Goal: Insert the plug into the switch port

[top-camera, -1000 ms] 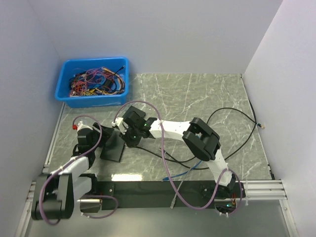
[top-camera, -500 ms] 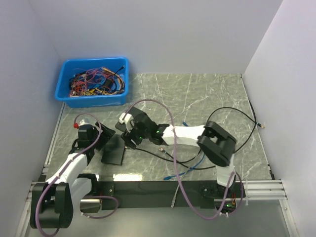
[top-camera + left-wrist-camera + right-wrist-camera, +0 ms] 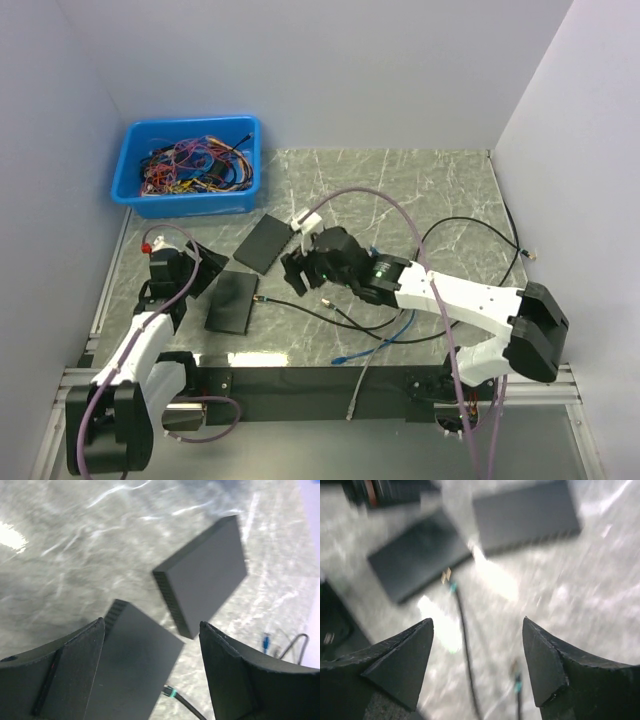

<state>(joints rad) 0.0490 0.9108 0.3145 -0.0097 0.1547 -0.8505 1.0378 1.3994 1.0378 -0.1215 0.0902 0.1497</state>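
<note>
Two flat black switches lie on the marble table: a near one [image 3: 232, 302] and a far one [image 3: 266, 243]. A clear plug [image 3: 258, 298] with a teal band on a black cable [image 3: 320, 312] lies against the near switch's right edge; I cannot tell if it sits in a port. My left gripper [image 3: 200, 272] is open and empty just left of the near switch. In the left wrist view the near switch [image 3: 135, 665], far switch [image 3: 205, 575] and plug [image 3: 170, 692] show between my left gripper's [image 3: 152, 622] fingers. My right gripper [image 3: 298, 268] is open and empty, above the cable [image 3: 462, 630], the plug [image 3: 446, 575] ahead.
A blue bin [image 3: 190, 165] of tangled wires stands at the back left. A blue cable [image 3: 385, 340] and a black cable loop [image 3: 470, 240] lie at the right. Another teal-banded plug [image 3: 517, 682] lies under the right gripper. White walls close in on three sides.
My right arm has drawn back to the right, away from the switches, uncovering the far switch. My left gripper has risen a little.
</note>
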